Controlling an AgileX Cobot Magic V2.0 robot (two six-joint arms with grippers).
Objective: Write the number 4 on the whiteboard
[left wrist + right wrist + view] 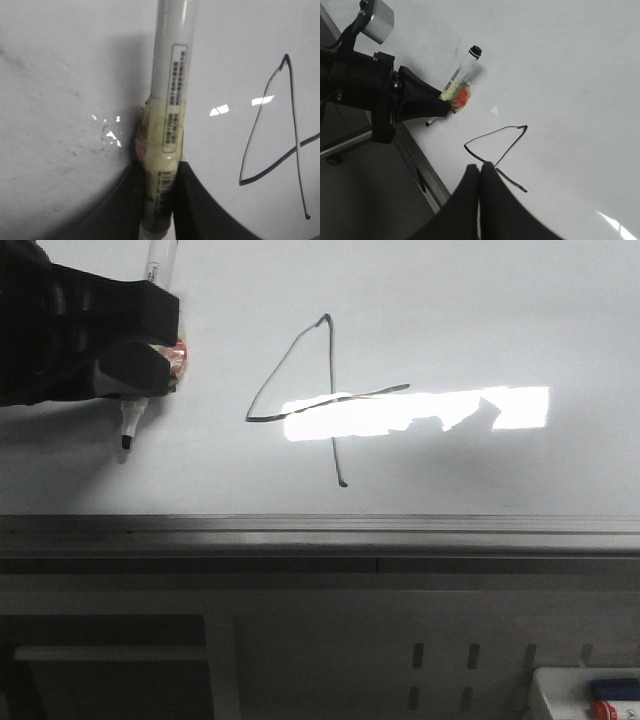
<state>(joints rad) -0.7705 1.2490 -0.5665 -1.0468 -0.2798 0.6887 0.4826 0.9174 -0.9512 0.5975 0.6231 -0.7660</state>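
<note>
The whiteboard (480, 320) fills the front view; it also shows in the left wrist view (60, 75) and the right wrist view (570, 75). The number 4 (333, 398) is drawn in thin black lines at its middle, and shows too from the left wrist (295, 150) and the right wrist (510, 146). My left gripper (160, 365) is shut on a marker pen (133, 420), well left of the 4, tip pointing down near the board. The pen (170, 100) sits between the fingers (200, 210). My right gripper (481, 167) is shut and empty, away from the 4.
A grey metal edge rail (320, 525) runs along the board's near side, with a grey frame below. A white tray (545, 690) with blue and red items sits at the bottom right. A bright glare patch (420, 412) lies across the 4. Faint smudges (75, 150) mark the board.
</note>
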